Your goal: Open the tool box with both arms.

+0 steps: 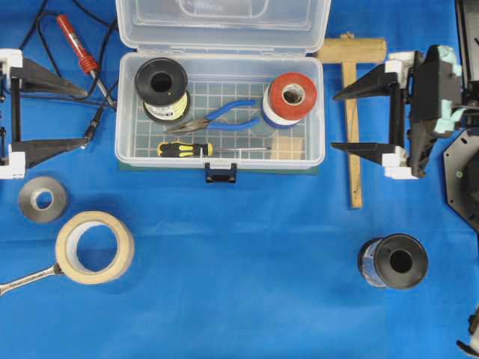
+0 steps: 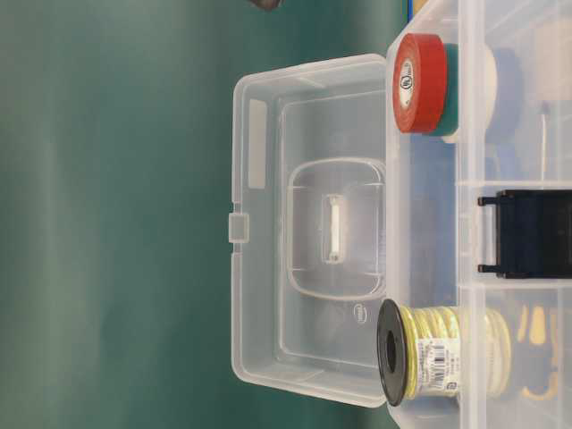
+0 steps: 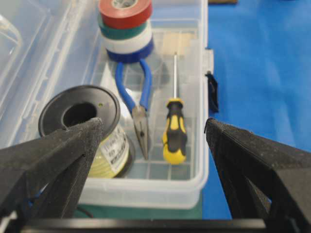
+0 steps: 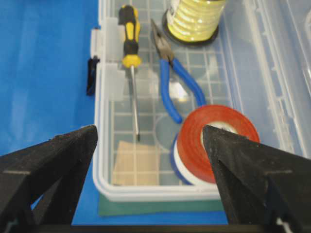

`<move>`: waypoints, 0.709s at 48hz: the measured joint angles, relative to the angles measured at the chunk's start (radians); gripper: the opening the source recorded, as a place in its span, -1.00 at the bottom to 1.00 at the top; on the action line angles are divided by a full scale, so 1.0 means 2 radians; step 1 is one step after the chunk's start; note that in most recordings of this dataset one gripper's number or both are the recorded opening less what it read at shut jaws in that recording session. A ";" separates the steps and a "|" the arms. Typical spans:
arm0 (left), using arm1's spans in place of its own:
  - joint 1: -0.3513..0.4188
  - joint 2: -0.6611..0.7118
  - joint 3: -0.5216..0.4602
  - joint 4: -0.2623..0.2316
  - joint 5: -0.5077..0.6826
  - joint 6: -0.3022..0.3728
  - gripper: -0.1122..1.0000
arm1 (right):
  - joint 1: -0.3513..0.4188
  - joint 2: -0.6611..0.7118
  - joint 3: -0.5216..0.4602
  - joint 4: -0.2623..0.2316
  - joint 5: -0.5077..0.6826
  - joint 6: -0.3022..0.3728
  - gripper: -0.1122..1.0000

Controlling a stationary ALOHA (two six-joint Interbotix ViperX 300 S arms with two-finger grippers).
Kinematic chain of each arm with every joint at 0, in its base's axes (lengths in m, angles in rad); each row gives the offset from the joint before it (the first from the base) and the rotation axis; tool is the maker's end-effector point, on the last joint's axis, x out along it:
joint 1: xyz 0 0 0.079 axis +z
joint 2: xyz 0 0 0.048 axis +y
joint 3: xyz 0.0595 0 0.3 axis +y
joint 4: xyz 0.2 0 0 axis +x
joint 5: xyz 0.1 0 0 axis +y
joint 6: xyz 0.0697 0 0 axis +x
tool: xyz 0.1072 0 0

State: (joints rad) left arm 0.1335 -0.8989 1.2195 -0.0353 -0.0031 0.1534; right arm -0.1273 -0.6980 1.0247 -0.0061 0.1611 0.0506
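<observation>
The clear tool box [image 1: 262, 162] stands open at the top middle, its lid [image 1: 223, 22] tipped back and its dark blue latch [image 1: 221, 173] hanging at the front. My left gripper [image 1: 87, 116] is open and empty, just left of the box. My right gripper [image 1: 334, 121] is open and empty, just right of it. The left wrist view shows the box's near wall [image 3: 146, 191] between my spread left gripper [image 3: 153, 124]. The right wrist view shows the box's other end wall [image 4: 146, 191] between my right gripper [image 4: 149, 130]. The table-level view shows the raised lid [image 2: 268, 223].
Inside the box lie a wire spool [image 1: 161, 88], blue pliers [image 1: 224, 116], a screwdriver [image 1: 187, 149] and stacked tape rolls [image 1: 292, 97]. Around it are a soldering iron [image 1: 75, 43], a wooden mallet [image 1: 350, 112], a grey roll [image 1: 43, 199], masking tape [image 1: 95, 247] and a black spool [image 1: 394, 262].
</observation>
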 measured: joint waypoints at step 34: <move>0.000 -0.161 0.060 -0.001 0.097 -0.002 0.82 | 0.000 -0.155 0.091 0.002 0.049 0.021 0.75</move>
State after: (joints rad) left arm 0.1335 -1.2210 1.3392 -0.0368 0.1902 0.1503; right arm -0.1273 -1.0078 1.2072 -0.0015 0.2592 0.0936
